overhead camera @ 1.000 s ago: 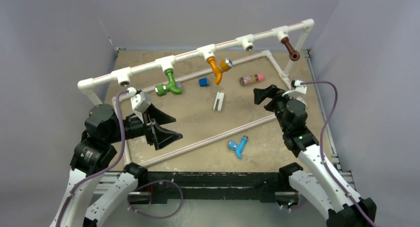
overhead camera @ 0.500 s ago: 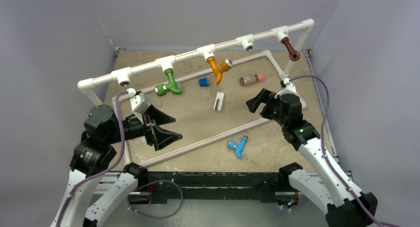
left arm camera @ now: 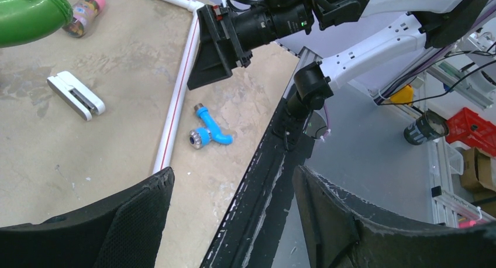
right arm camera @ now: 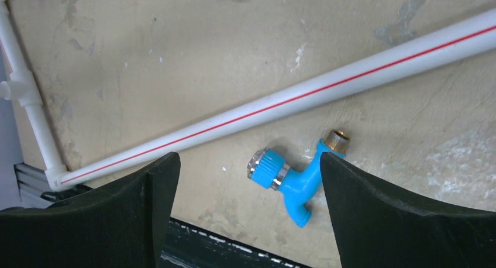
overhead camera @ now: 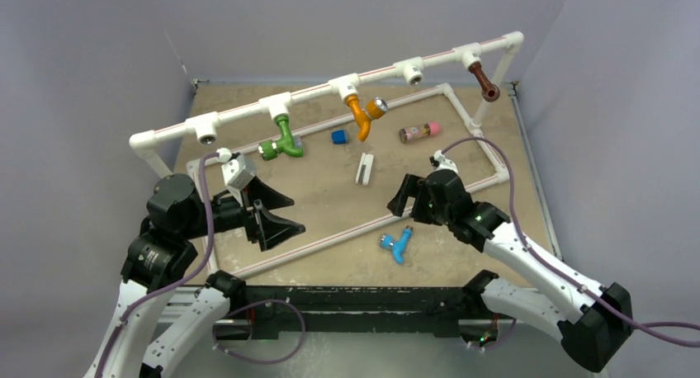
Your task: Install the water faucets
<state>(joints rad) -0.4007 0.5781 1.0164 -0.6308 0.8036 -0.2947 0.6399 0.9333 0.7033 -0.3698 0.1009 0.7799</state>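
- Far side of table (overhead camera: 322,192): pipe rail (overhead camera: 314,96) crosses the frame from left-centre to upper right.
- Hanging from the rail: left faucet (overhead camera: 283,140), middle faucet (overhead camera: 361,118), right faucet (overhead camera: 487,85).
- Frame centre, below the rail, on the table: cube (overhead camera: 338,136), capped cylinder (overhead camera: 418,132) to its right, clip (overhead camera: 364,168) below and between them.
- Lower centre: loose faucet (overhead camera: 397,244) on the table, just below the low diagonal pipe (overhead camera: 330,239).
- Just above it: right gripper (overhead camera: 410,203). Well to the left: left gripper (overhead camera: 289,214).

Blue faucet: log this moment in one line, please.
right gripper open over unmounted blue faucet | left gripper open, empty | green faucet, orange faucet, brown faucet mounted on pipe rack
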